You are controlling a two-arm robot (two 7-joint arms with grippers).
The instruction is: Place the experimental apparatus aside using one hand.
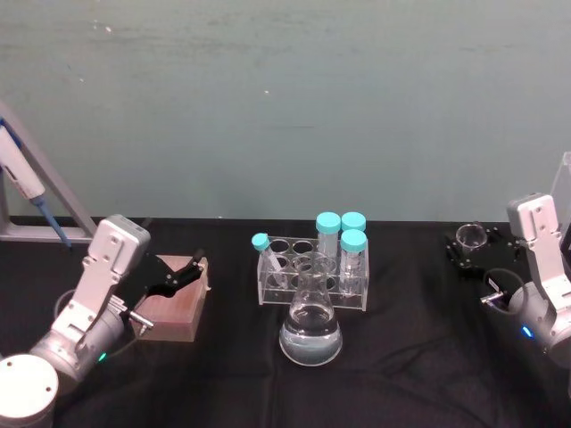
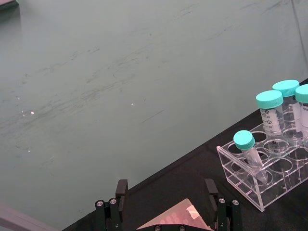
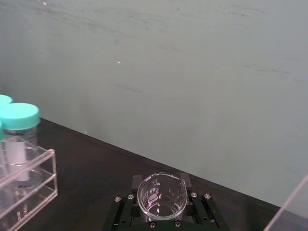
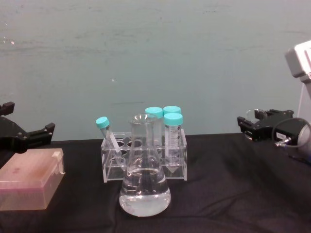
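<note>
Handle gently the slick, brittle glass beaker [image 3: 161, 196], clamped by its wall between right jaws; leave left jaws apart.

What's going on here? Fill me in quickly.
The right gripper is closed around the small glass beaker, off to the robot's right. The conical flask of clear liquid stands in front of the tube rack at centre, with no gripper on either. The left gripper hangs open above a pink box on the left.

Silver-grey arms carry black, screw-studded left end effector [image 1: 189, 272] and right end effector [image 1: 459, 248].
</note>
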